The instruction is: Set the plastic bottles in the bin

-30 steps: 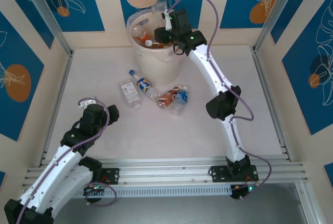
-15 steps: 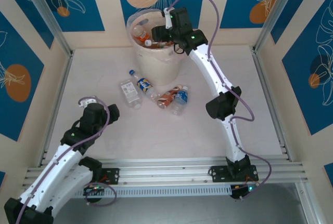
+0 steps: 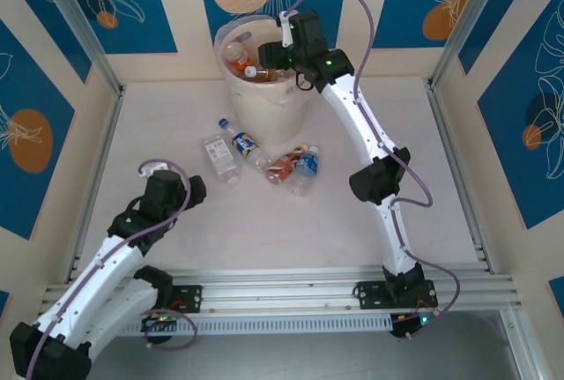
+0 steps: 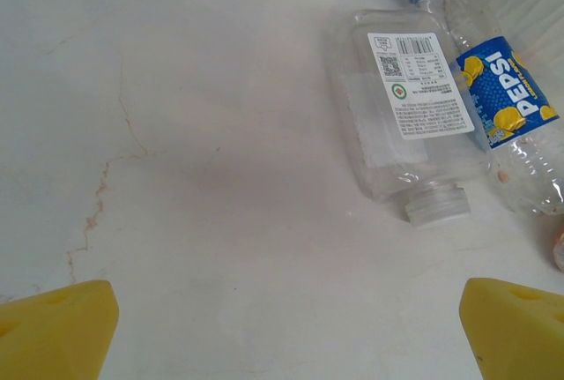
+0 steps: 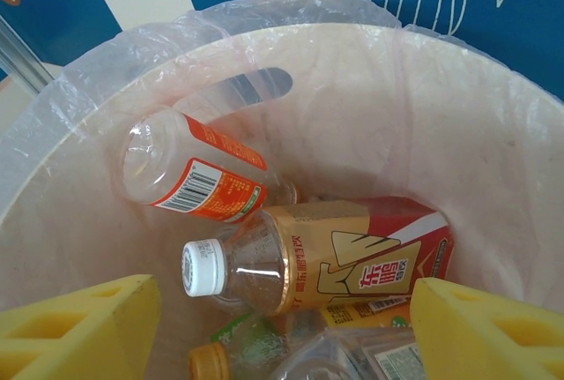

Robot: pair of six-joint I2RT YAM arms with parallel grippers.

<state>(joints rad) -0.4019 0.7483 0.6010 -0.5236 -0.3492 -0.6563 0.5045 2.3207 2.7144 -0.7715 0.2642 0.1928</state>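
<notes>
— From above, where were things?
— Four or five bottles, hard to count there, lay on the table just before the bin. The right arm hung over its mouth.
— Left wrist view?
— Left fingers were spread wide and empty, short of a flat clear bottle just beside a Pepsi bottle. Both looked light, thin, likely slippery. I'd grip the flat one across its middle.
— Right wrist?
— Right fingers were apart, holding nothing, above an orange-labelled bottle in the bin.

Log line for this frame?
right hand: open, over bin | left hand: open, over table | bottles: some in bin, others on table
</notes>
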